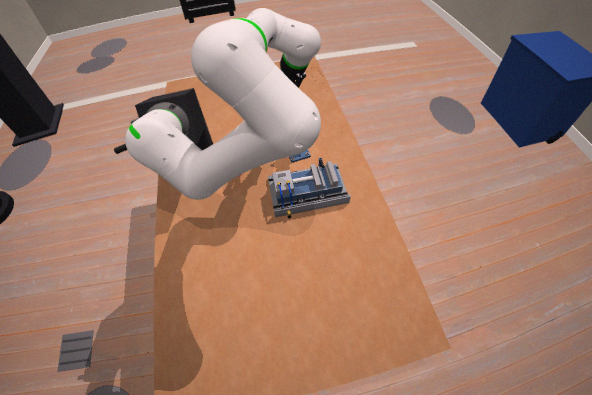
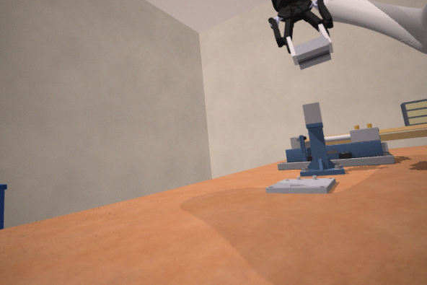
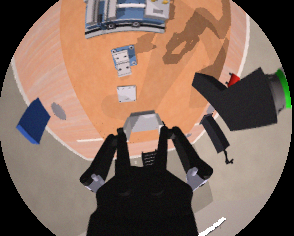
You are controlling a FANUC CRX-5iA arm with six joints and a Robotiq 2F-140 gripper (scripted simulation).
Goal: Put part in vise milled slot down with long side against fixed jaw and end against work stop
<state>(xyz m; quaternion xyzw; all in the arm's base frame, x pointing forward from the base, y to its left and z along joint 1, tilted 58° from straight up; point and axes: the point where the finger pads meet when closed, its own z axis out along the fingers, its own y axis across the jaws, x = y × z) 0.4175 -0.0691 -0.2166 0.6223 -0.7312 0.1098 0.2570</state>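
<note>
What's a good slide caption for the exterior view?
Gripper carries the grey part tilted, high above the bare infeed plate, V-block and open vise.

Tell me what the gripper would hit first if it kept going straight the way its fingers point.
The gripper, shut on the part, points down at a tilt. Likely the infeed plate or the table beside it; depth is unclear.

I see a white arm (image 1: 260, 91) with green rings, a black gripper (image 2: 306, 40), a pale grey part (image 2: 312, 53), a blue-and-grey vise (image 1: 309, 187), an orange mat (image 1: 280, 281) and a navy bin (image 1: 540, 88).
</note>
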